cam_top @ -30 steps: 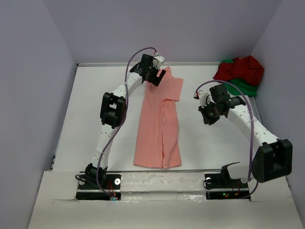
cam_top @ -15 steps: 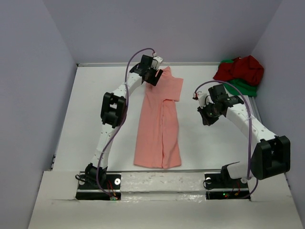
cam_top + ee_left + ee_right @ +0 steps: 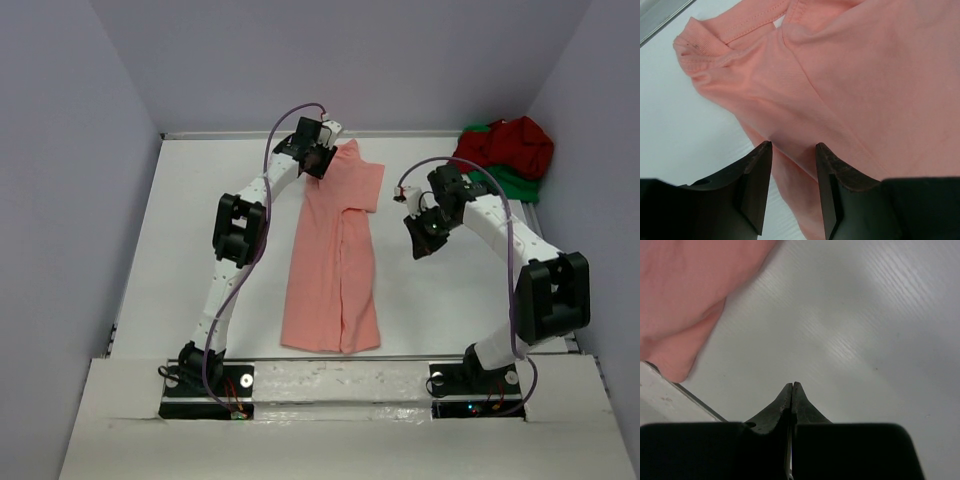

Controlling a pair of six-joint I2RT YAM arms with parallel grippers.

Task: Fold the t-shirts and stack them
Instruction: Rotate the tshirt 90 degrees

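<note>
The salmon-pink t-shirt (image 3: 335, 260) lies lengthwise down the table's middle, folded into a long strip with one sleeve out to the right. My left gripper (image 3: 322, 160) is at its far collar end. In the left wrist view the left gripper (image 3: 792, 145) is open, its jaws partly closed in and straddling a ridge of the pink cloth (image 3: 865, 75). My right gripper (image 3: 418, 245) hovers right of the shirt. It is shut and empty (image 3: 792, 384), with the pink shirt (image 3: 685, 295) at upper left. The dark red t-shirt (image 3: 510, 145) is bunched on the green one (image 3: 520, 185) at the far right corner.
White table (image 3: 200, 230) ringed by grey walls. A metal rail (image 3: 340, 358) runs along the near edge in front of both arm bases. A pale strip (image 3: 665, 395) shows at the lower left of the right wrist view.
The left jaws have narrowed around the shirt's collar end. The right arm has swung left and a little farther back, closer to the pink shirt's sleeve.
</note>
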